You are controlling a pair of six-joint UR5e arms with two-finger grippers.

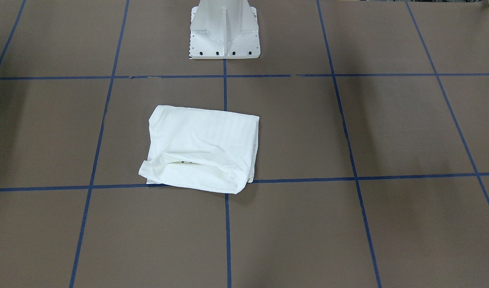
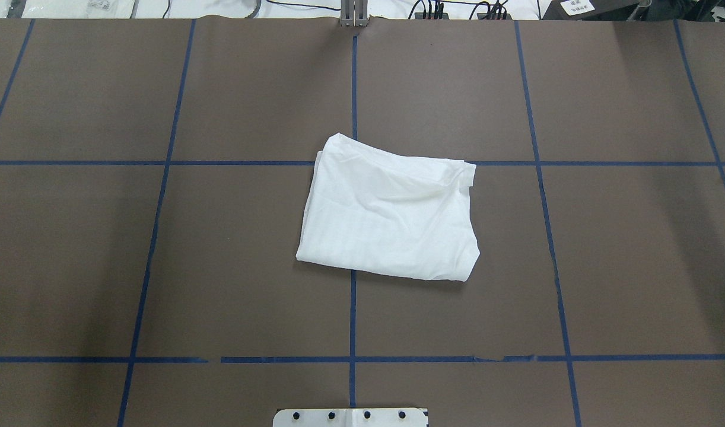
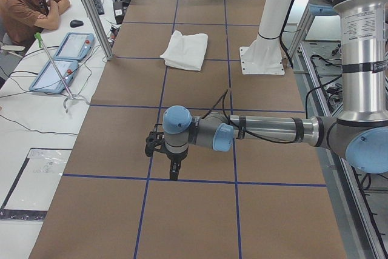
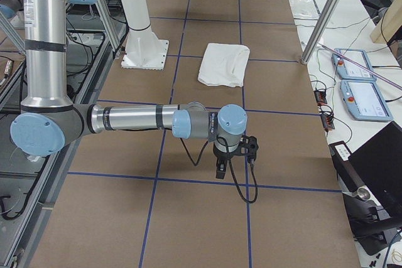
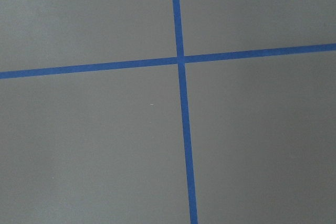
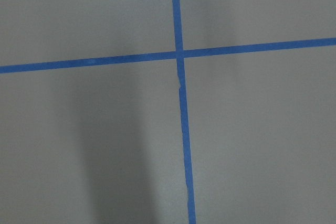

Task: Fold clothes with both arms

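One white cotton shirt [image 2: 392, 219] is laid folded mid brown bench [image 2: 220, 267], probably done, so the grey tubular left arm [image 3: 260, 130] and right arm [image 4: 132, 117] are held well clear; whether the jaws are open or closed can't be told.

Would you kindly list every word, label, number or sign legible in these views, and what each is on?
No text reads clearly enough to quote.
White label at the table's far edge, overhead view: too small.
Printed sticker on the left arm: blurred.
Second sticker on the right arm: blurred.
Shirt: tiny dark marks in a fold, unreadable.
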